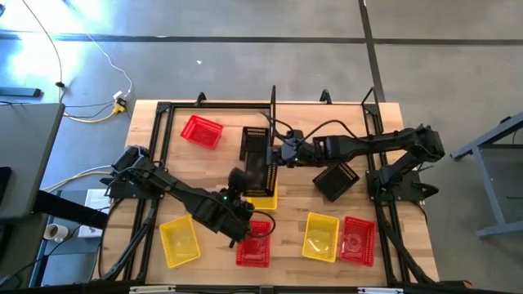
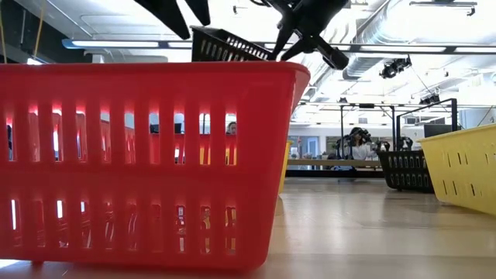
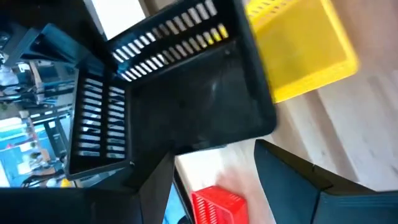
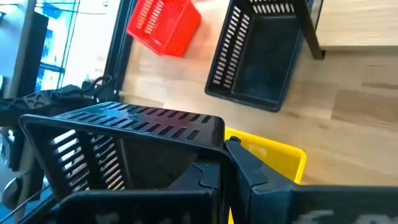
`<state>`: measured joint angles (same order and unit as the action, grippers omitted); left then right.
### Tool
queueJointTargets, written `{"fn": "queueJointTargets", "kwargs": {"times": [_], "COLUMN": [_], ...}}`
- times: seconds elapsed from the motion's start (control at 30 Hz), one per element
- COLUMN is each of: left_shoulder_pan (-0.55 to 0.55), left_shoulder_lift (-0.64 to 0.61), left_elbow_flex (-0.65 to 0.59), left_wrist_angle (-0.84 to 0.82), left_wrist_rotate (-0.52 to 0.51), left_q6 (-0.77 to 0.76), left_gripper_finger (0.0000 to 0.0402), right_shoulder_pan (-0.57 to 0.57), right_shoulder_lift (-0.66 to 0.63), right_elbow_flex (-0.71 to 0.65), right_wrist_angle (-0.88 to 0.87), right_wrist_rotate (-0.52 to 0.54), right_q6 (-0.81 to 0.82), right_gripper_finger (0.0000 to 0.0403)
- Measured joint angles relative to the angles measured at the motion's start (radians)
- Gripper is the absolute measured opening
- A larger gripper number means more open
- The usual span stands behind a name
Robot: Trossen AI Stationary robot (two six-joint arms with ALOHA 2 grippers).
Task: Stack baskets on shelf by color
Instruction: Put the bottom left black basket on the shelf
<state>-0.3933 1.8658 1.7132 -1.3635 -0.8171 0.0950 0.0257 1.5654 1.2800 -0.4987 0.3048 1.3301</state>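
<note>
My right gripper point(image 1: 278, 157) is shut on a black basket point(image 1: 261, 173), which hangs tilted over a yellow basket point(image 1: 266, 198) at the table's middle. The black basket also shows in the left wrist view point(image 3: 186, 93) and the low view point(image 2: 229, 45). My left gripper point(image 3: 224, 186) is open beside the basket's near-left end, one finger close to its wall. Another black basket point(image 4: 255, 56) rests on its bottom by the shelf's post point(image 4: 309, 28). A red basket point(image 1: 201, 131) lies at the far left. My right gripper holds the black basket at the rim near one corner point(image 4: 214, 134). One finger point(image 4: 245, 171) lies against the wall's outer side; the other shows inside the basket. The basket is lifted clear and tilted. Whether my left gripper's finger point(image 3: 155, 186) touches the basket, I cannot tell.
Along the near edge lie a yellow basket point(image 1: 178, 241), a red basket point(image 1: 253, 247), a yellow basket point(image 1: 321, 237) and a red basket point(image 1: 357, 239). A third black basket point(image 1: 337, 180) lies at the right. The red basket fills the low view's front point(image 2: 147, 163).
</note>
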Motion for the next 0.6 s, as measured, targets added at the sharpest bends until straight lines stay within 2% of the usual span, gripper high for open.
{"fn": "queueJointTargets", "kwargs": {"times": [0.2, 0.4, 0.6], "left_shoulder_pan": [0.001, 0.008, 0.065], "left_shoulder_lift": [-0.039, -0.114, -0.181], "left_elbow_flex": [0.0, 0.0, -0.001], "left_wrist_angle": [-0.012, -0.012, -0.008], "left_wrist_rotate": [0.038, 0.059, 0.058], "left_q6": [-0.052, -0.083, -0.116], "left_gripper_finger": [0.0209, 0.0209, 0.0209], "right_shoulder_pan": [0.0, 0.0, -0.018], "right_shoulder_lift": [-0.013, -0.069, -0.158], "right_elbow_flex": [0.0, 0.001, 0.002], "right_wrist_angle": [-0.077, -0.169, -0.213], "right_wrist_rotate": [-0.069, -0.071, -0.069], "right_q6": [-0.03, -0.057, -0.123], "right_gripper_finger": [0.0001, 0.0001, 0.0]}}
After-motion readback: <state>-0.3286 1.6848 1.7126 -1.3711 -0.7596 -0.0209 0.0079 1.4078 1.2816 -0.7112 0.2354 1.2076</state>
